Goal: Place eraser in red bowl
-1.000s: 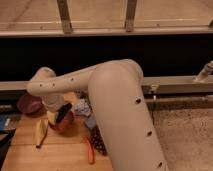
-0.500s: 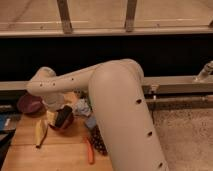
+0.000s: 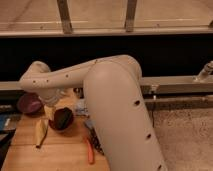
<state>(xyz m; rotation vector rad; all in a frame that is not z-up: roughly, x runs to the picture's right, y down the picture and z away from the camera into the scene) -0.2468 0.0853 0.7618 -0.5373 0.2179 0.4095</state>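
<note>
- One beige arm [image 3: 117,105] fills the middle of the view, its elbow bent at far left; compared with half a second ago it has hardly shifted, and the wrist end sits a touch higher over the bowl
- gripper [image 3: 52,111] hangs at the left, just above the far-left edge of the red bowl [image 3: 67,125]; it is not clamped on anything, but whether it is apart or together cannot be told
- red bowl sits on the wooden table [image 3: 55,155], near the left side; its inside looks darker now than in the earlier frames, where more orange-red showed
- eraser: not clearly made out; a dark mass lies in the bowl under the gripper, but whether that is the eraser or shadow cannot be told, so its long axis and heading cannot be told either
- purple bowl [image 3: 29,103] is left of and farther back than the red bowl, same spot as before
- banana [image 3: 40,133] lies just left of the red bowl, long axis running near to far, unchanged
- orange-red stick-like item [image 3: 90,151] lies near the arm's base, to the right of the red bowl
- no readable writing, labels or brands
</note>
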